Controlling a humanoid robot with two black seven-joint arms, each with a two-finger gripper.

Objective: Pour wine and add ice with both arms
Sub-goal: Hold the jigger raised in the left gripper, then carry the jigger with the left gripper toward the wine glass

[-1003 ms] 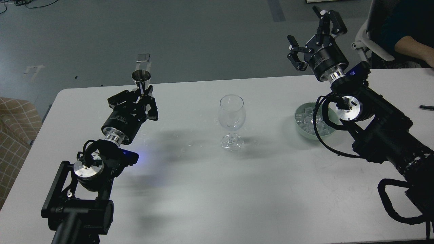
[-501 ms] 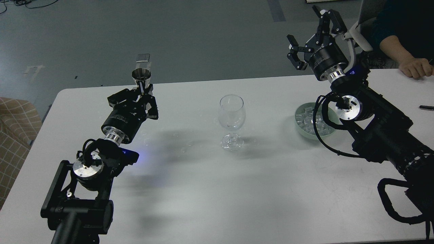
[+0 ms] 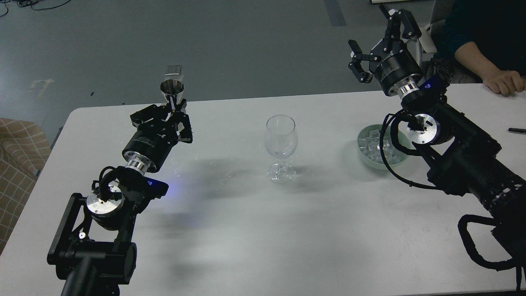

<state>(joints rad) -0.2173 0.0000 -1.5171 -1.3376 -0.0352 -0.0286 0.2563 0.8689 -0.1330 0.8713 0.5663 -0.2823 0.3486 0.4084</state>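
Observation:
A clear wine glass (image 3: 281,142) stands upright mid-table; it is empty. My left gripper (image 3: 176,110) is shut on the waist of a steel jigger (image 3: 172,91), held upright near the far left edge, well left of the glass. A pale green bowl (image 3: 363,155) of ice cubes (image 3: 372,146) sits on the right, partly hidden by my right arm. My right gripper (image 3: 380,31) is open and empty, raised high beyond the bowl and the table's far edge.
A person's hand (image 3: 504,81) and arm rest on the table's far right corner, close to my right gripper. A black pen (image 3: 516,130) lies at the right edge. A checkered chair (image 3: 16,160) stands left of the white table (image 3: 254,230).
The left gripper lifted the jigger slightly up and away. The right gripper rose a little. The person's hand came into view on the table's far right corner.

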